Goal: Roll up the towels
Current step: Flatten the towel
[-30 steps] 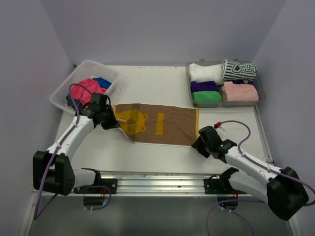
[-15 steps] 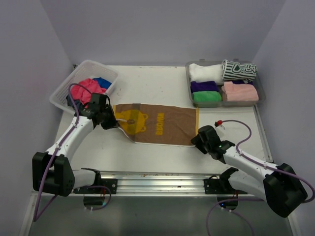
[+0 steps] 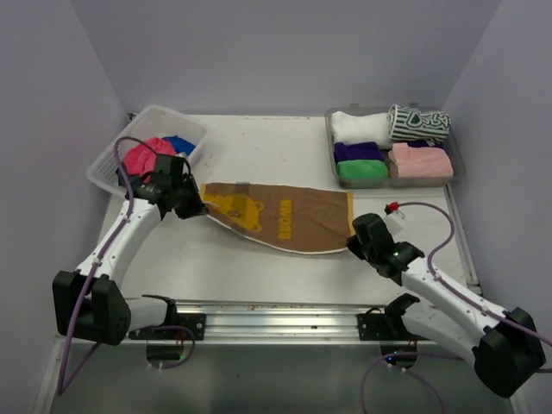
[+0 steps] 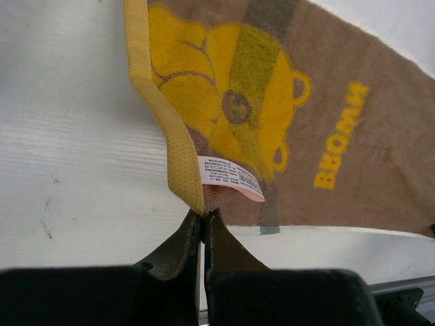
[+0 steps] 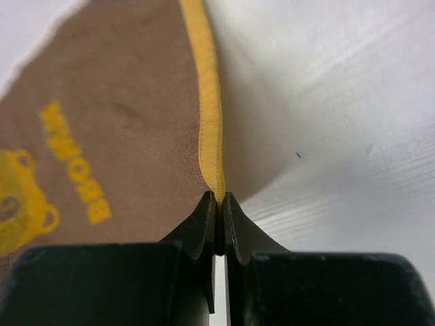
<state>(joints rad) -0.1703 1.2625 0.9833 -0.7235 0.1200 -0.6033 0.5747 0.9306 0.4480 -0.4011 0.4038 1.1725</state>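
Across the middle of the table [image 3: 285, 147] lies the yellow-and-brown towel [image 3: 280, 216], opened out flat with its long axis running left to right. Its bear print sits at the left end and its yellow-hemmed short edge at the right. The left gripper [image 4: 204, 217] has its fingers pressed together on the near left corner, just below a white label [image 4: 231, 178]. The right gripper [image 5: 219, 200] is pinched tight on the near right corner, right on the yellow hem. Between the two grips the near long edge bows in a curve.

At the far left, a white basket [image 3: 108, 159] holds a pink towel [image 3: 142, 157] and a blue towel [image 3: 179, 144]. At the far right, a grey tray [image 3: 455, 155] holds rolled towels: white [image 3: 358, 128], striped [image 3: 418, 123], purple [image 3: 358, 151], green [image 3: 362, 170] and pale pink [image 3: 421, 162].
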